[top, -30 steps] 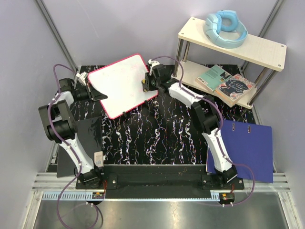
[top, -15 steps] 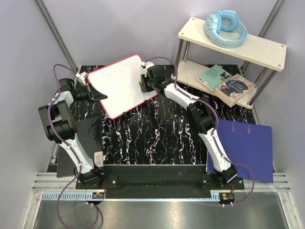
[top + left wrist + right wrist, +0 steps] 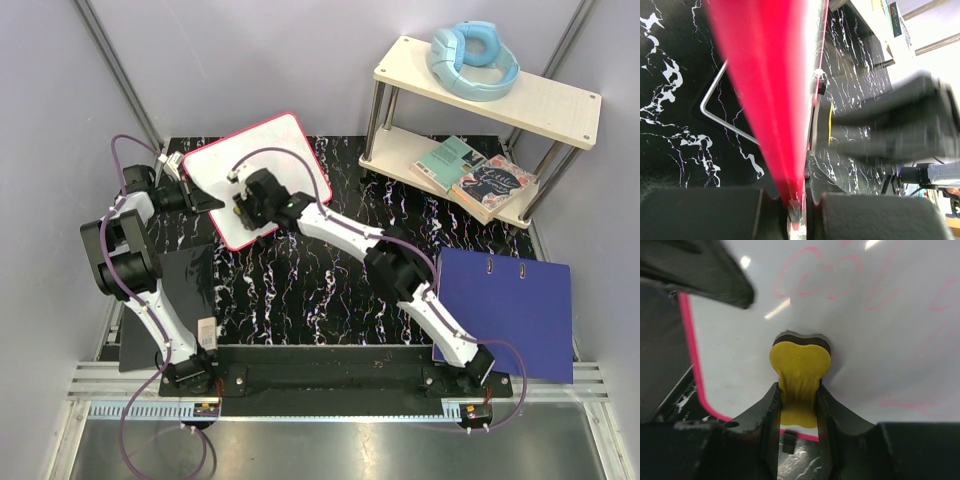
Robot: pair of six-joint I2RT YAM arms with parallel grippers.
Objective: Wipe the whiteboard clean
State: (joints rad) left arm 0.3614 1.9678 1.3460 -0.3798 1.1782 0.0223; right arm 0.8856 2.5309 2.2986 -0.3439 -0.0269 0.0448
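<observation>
The whiteboard [image 3: 262,160] is white with a red-pink rim and stands tilted at the back left of the table. My left gripper [image 3: 190,190] is shut on its left edge; in the left wrist view the red rim [image 3: 775,100] runs down between the jaws. My right gripper [image 3: 243,205] is shut on a yellow sponge eraser [image 3: 800,370] and presses it against the board near its lower left corner. Faint pink marker strokes [image 3: 820,282] show on the board [image 3: 880,340] above the eraser.
A two-tier shelf [image 3: 480,110] at the back right holds blue headphones [image 3: 472,58] and books [image 3: 475,175]. A blue folder [image 3: 510,310] lies at the right. A black flat panel [image 3: 170,300] lies at the front left.
My right gripper has swept with the eraser from the board's right edge across to its lower left part. The left gripper and the board have stayed in place.
</observation>
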